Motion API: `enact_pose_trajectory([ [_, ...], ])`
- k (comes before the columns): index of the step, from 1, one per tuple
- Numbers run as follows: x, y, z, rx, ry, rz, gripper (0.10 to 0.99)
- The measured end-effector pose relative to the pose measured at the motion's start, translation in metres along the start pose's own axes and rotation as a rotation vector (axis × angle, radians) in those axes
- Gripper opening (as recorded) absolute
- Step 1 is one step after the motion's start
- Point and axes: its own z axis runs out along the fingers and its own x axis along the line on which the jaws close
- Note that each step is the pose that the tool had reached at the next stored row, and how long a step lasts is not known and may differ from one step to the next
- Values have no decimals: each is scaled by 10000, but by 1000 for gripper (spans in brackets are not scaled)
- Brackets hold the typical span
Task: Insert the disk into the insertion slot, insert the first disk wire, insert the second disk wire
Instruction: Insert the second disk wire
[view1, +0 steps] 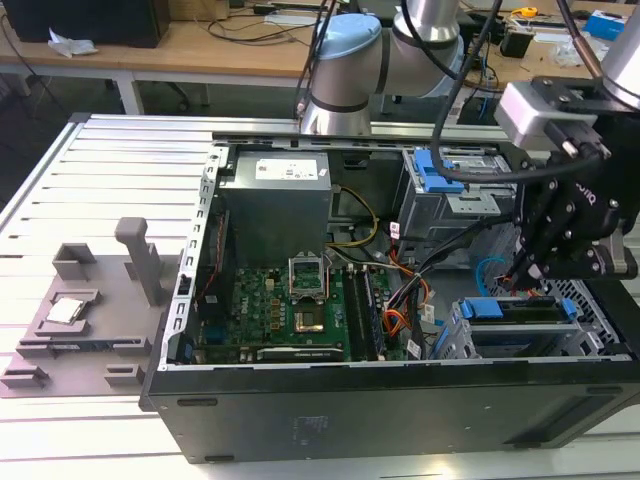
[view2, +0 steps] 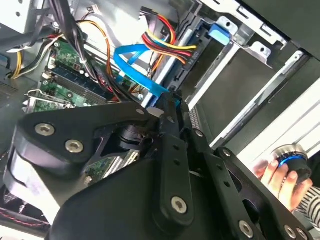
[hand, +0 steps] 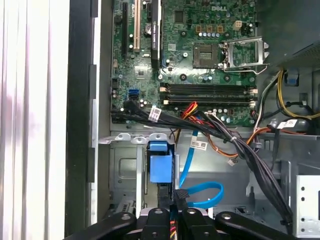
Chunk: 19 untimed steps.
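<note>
- Across the slatted metal table lies the open computer case, its inside facing up.
- Behind the case stands the robot arm, reaching over the case's corner on the exterior view's right.
- Beside the case, on the exterior view's left, sits a grey fixture.
- Inside the case, the green motherboard lies on the floor near the middle.
- At the case's front corner on the exterior view's right is the insertion slot.
- The disk sits inside that slot, with its blue carrier at the rim.
- Above the disk, the gripper has its fingers drawn together on the plug end of a blue wire.
- Outside the case wall, a person's hand grips a round knob.
</note>
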Motion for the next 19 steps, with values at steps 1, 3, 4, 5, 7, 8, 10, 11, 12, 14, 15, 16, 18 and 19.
enact_pose_trajectory([
  [1, 25, -14, 19, 0, -52, -2, 161],
  [3, 30, -27, 70, 0, -69, -3, 161],
  [4, 30, -49, 108, -1, -78, -4, 161],
  [5, 29, -77, 129, -1, -80, -3, 161],
  [7, 18, -99, 162, -1, -83, -2, 161],
  [8, 12, -103, 173, -1, -95, -4, 161],
  [10, 4, -105, 182, -1, -110, -4, 161],
  [11, -4, -109, 188, -1, -117, -5, 161],
  [12, -10, -111, 192, 0, -122, -6, 161],
  [14, -18, -119, 198, -1, -125, -8, 161],
  [15, -19, -121, 199, -1, -123, -8, 161],
  [16, -19, -125, 203, -1, -121, -10, 161],
  [18, -17, -127, 211, 0, -122, -13, 161],
  [19, -15, -127, 218, -1, -124, -13, 161],
])
